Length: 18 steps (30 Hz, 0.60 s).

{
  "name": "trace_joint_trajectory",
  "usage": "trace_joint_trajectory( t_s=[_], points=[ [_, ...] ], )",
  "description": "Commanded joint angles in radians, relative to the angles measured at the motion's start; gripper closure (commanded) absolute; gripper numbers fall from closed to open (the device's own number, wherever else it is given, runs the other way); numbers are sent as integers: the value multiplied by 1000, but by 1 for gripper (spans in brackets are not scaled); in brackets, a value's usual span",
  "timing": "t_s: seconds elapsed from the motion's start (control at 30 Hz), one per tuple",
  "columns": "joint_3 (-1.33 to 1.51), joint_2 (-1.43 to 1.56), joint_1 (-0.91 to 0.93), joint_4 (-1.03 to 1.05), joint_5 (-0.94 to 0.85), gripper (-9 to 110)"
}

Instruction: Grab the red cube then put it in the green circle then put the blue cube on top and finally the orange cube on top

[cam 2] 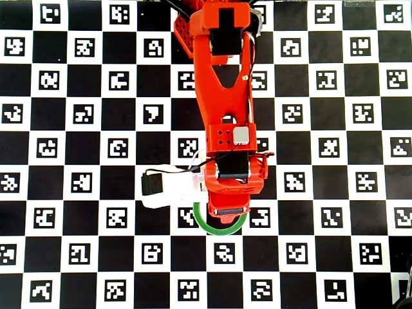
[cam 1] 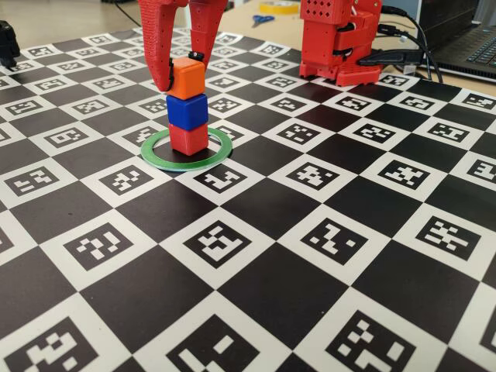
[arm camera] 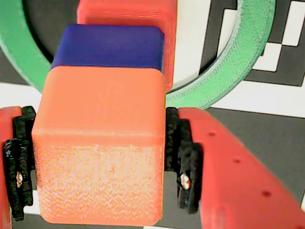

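I am watching the fingers (cam 1: pixel 184 71) closing on the orange cube (cam 1: pixel 187 78), one pad on each side of it, nearly shut down to the cube's width. In the wrist view the black pads (arm camera: pixel 183 162) are pressing its flanks. The orange cube is sitting between the fingers, on the blue cube (cam 1: pixel 187 111) directly beneath them, which is resting on the red cube (cam 1: pixel 188 138) inside the green ring (cam 1: pixel 186 160) on the table (cam 1: pixel 325 256). Whether the orange cube's weight is already fully on the blue one, I cannot tell.

The stack is looking slightly staggered: in the wrist view the blue cube (arm camera: pixel 110 46) and red cube (arm camera: pixel 126 14) are sitting offset from the orange one (arm camera: pixel 99 143). I am judging the release as the risky part. If a pad is sticking to the cube as the fingers are opening, it could drag the orange cube sideways and tip it off. If the fingers are lifting at an angle, a fingertip could clip the blue cube below and topple the whole tower out of the ring (cam 2: pixel 222 230). In the overhead view the arm is hiding the stack, so I am getting no check from there.
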Motion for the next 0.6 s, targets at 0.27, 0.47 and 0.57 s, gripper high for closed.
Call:
trace_joint_trajectory(
  t_s=[0.27, 0.47, 0.57],
  points=[
    [-8, 71, -2, 2, -20, 79],
    [-9, 83, 3, -2, -38, 76],
    [-11, 95, 6, -8, -61, 75]
  ],
)
